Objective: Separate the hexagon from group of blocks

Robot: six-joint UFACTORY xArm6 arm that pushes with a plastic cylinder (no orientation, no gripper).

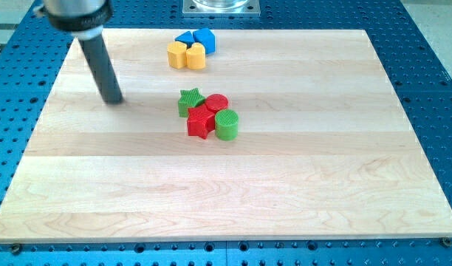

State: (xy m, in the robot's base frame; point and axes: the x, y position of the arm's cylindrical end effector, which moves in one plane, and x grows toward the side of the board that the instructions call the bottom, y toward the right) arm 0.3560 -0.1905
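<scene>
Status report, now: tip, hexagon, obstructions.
My tip on the board, clear, toward the view's left of both groups. Yellow hexagon at the view's top, touching the yellow block, blue blocks right behind. Path to it open.

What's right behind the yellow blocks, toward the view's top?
Two blue blocks sit touching behind the yellow hexagon and the second yellow block. Their lower parts are covered, so shapes are unclear.

Four blocks huddle touching at the middle of my wooden desk (285, 177): a green star (190, 100), a red cylinder (217, 103), a red star (201, 121) and a green cylinder (227, 125). A blue perforated base (425, 52) surrounds the desk.
</scene>
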